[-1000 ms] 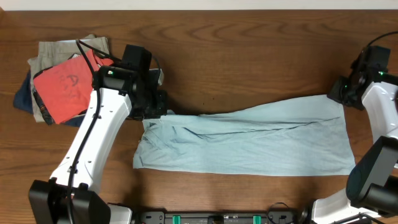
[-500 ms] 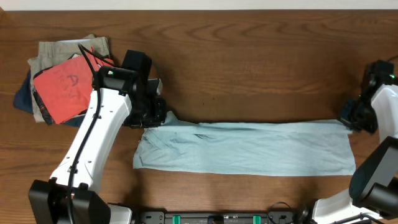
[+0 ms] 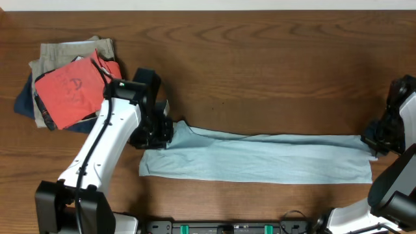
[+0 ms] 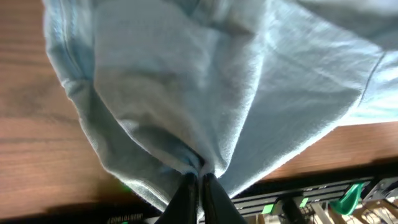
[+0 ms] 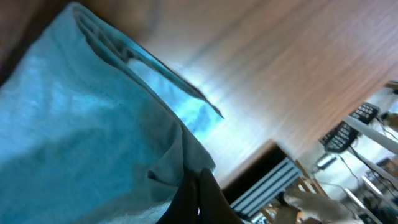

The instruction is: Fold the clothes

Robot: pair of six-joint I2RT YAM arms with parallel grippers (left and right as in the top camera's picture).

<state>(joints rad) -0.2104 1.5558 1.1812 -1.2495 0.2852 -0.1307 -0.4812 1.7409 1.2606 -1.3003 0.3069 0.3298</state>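
Left hand (image 4: 198,179): clenched on the left end of the pale-blue garment (image 3: 260,159).
Right hand (image 5: 196,175): clenched on its right end.
Garment: long narrow strip across the tabletop (image 3: 273,71).

The white left arm (image 3: 97,146) leans in from the near edge, and the left fingers (image 4: 185,199) are pinched tight on the clothes (image 3: 260,159). The right arm (image 3: 408,114) bends at the right side, the right fingers (image 5: 202,199) pinched tight too.
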